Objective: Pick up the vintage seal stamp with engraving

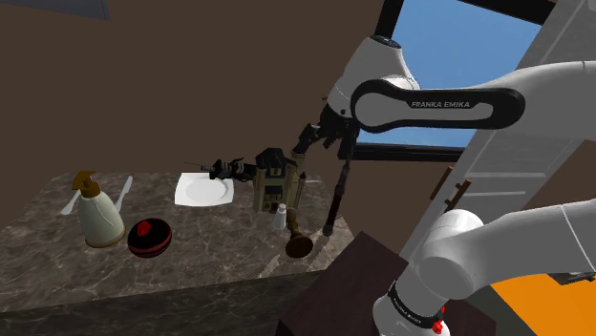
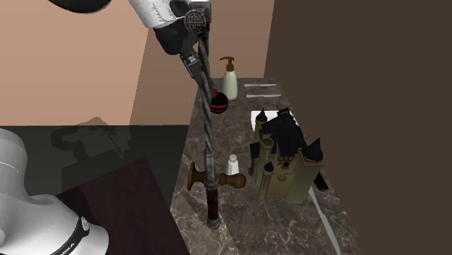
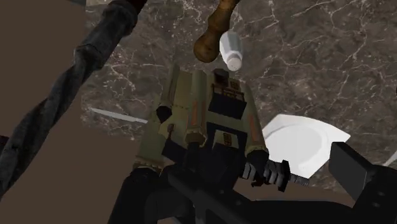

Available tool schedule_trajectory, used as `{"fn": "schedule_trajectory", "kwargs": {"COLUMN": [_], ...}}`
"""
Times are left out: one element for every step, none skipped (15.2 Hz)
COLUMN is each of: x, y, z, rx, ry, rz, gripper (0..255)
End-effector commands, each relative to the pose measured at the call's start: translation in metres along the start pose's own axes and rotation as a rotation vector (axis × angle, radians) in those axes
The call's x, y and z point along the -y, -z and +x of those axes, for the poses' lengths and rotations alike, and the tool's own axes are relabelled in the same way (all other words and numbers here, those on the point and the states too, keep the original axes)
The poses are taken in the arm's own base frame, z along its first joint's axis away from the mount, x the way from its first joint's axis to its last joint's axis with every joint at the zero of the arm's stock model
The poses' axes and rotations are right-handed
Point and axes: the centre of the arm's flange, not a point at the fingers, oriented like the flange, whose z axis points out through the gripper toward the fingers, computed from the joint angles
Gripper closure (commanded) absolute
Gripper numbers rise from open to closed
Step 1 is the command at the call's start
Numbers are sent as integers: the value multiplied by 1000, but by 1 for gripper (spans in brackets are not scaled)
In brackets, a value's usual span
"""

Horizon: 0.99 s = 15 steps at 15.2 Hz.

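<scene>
The seal stamp [image 1: 298, 243] is brown, with a turned handle and a round base. It lies on its side on the dark marble counter [image 1: 57, 248] near the front edge, next to a small white shaker [image 1: 280, 218]. In the second exterior view the stamp [image 2: 195, 176] lies partly behind a twisted dark rod [image 2: 208, 138]. My black gripper [image 1: 323, 141] hangs open above a model castle [image 1: 277, 181], well above the stamp. From the wrist, the open gripper [image 3: 242, 178] frames the castle [image 3: 207, 111], with the stamp [image 3: 213, 35] and the shaker [image 3: 231, 51] beyond it.
A white plate [image 1: 203, 188] with a black dagger [image 1: 229, 170] sits behind the castle. A cream soap dispenser [image 1: 98, 215] and a black-and-red round object [image 1: 149, 237] stand at the shoulder view's left. The twisted rod [image 1: 336, 196] rises close beside the gripper.
</scene>
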Motion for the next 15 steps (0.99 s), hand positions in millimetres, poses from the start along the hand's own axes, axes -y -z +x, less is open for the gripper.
{"fn": "schedule_trajectory", "kwargs": {"x": [-6, -4, -2, 0, 1, 3, 4, 6, 7, 9, 10, 11, 12, 13, 15], "y": [-51, -64, -77, -90, -104, -117, -130, -143, -156, -169, -182, -195, -208, -221, -234], "z": [-28, -30, -32, -34, -36, -38, -40, -42, -44, -47, -49, -51, -54, -57, -59], "rx": [208, 214, 220, 226, 232, 238, 244, 250, 256, 262, 268, 274, 280, 286, 292], "ry": [-17, -22, -27, -32, -37, -42, -47, -52, -57, -62, -67, -72, -77, -83, -88], "rz": [-57, -62, -66, -70, -74, -79, -83, -87, -91, -96, -100, -104, -109, -113, -117], "gripper": [0, 0, 0, 0, 0, 0, 0, 0, 0, 0, 0, 0, 0, 0, 0]}}
